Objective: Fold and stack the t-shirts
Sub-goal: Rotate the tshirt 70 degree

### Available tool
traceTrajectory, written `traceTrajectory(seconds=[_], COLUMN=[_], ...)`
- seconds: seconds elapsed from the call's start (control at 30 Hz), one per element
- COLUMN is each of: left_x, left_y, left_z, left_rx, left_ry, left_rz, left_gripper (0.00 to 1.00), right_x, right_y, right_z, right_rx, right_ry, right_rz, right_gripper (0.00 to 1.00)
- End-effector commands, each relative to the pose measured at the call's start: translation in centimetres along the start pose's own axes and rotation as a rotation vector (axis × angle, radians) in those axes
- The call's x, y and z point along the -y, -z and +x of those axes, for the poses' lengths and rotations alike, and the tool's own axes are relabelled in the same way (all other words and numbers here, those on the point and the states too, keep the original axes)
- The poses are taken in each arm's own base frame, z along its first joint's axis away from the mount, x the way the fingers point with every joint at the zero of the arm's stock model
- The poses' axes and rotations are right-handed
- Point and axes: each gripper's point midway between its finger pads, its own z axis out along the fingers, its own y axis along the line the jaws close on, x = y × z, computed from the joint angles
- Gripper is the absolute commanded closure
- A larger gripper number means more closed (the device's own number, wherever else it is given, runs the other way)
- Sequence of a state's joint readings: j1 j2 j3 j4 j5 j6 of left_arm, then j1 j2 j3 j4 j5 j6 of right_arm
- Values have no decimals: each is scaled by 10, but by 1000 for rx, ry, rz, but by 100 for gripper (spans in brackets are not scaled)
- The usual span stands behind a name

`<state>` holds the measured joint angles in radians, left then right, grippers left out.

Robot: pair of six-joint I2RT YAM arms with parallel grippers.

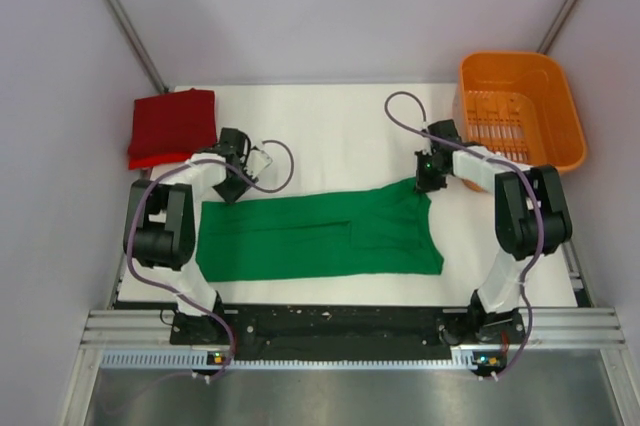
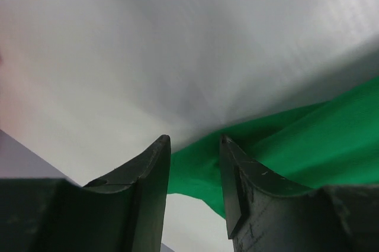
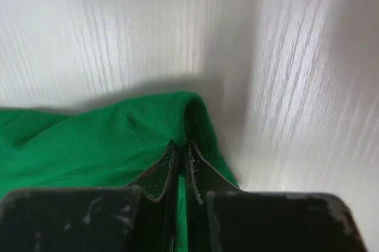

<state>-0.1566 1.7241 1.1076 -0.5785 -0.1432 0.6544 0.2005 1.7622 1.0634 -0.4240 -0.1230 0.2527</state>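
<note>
Green cloth fills the middle of the white table [image 1: 330,126]: the green t-shirt [image 1: 300,241] lies flat as a long band. Its long axis runs left to right, and its right end is wider, reaching nearer the far edge. I cannot tell which end holds the collar. The top view alone shows the dark red t-shirt [image 1: 172,124], folded into a compact block at the far left corner, well apart from the green one. It also shows the orange basket [image 1: 510,56] at the far right. From above, the left gripper [image 1: 230,193] sits at the band's far left corner and the right gripper [image 1: 428,184] at its far right corner, but neither gap can be read there. The wrist views settle that. In the left wrist view the left gripper [image 2: 194,141] has its fingers [image 2: 155,169] apart. An edge of the green t-shirt [image 2: 320,139] shows through the gap and stretches off to the right over the table [image 2: 177,39]. In the right wrist view the right gripper [image 3: 182,144] has its fingers pressed almost together, pinching a raised fold of the green t-shirt [image 3: 106,139]. The cloth bulges just past the tips, with bare table [image 3: 296,57] beyond.
</note>
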Motion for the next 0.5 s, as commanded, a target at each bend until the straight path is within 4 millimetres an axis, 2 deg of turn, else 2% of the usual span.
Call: traceTrajectory(seconds=[0.0, 0.1, 0.27, 0.4, 0.47], left_x=[-11, -9, 12, 24, 26], left_y=[-17, -23, -21, -10, -1], left_z=[34, 58, 84, 104, 109], left_rx=[-83, -144, -193, -222, -221], left_ry=[54, 51, 28, 48, 66], left_rz=[-57, -66, -31, -3, 6], left_gripper=[57, 59, 60, 61, 60], right_x=[15, 14, -4, -17, -26], right_y=[-20, -31, -49, -57, -53], right_z=[-32, -56, -114, -155, -174], right_rx=[37, 47, 73, 94, 119], right_ry=[40, 57, 84, 99, 128], right_rz=[91, 104, 56, 36, 3], right_gripper=[100, 100, 100, 89, 74])
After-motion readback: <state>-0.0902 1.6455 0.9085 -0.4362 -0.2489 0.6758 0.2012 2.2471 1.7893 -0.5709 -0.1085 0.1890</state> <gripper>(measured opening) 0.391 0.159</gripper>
